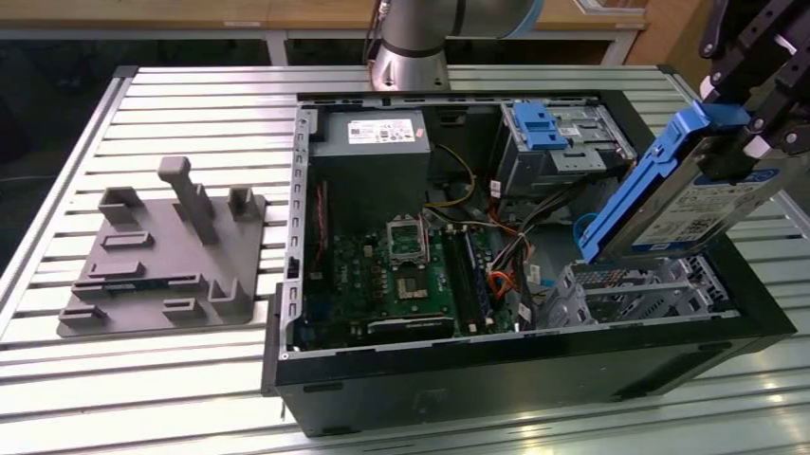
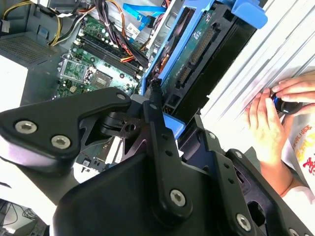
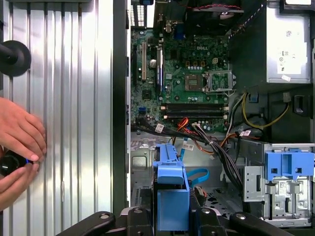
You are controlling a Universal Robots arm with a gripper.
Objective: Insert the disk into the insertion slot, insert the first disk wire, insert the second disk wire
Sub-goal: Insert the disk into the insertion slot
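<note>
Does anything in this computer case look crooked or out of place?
The silver hard drive in its blue plastic carrier hangs tilted in the black gripper, above the perforated silver drive cage, not seated. A person's hands lie nearby.

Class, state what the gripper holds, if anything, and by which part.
The gripper holds the disk by the upper end of its blue carrier, above the insertion slot.

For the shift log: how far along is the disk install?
Nothing is finished yet. In hand: the gripper holds the disk tilted above the insertion slot, lower end near the cage's rim, not seated. Left: seating it; neither wire step shows done, and a blue cable lies loose in the case.
</note>
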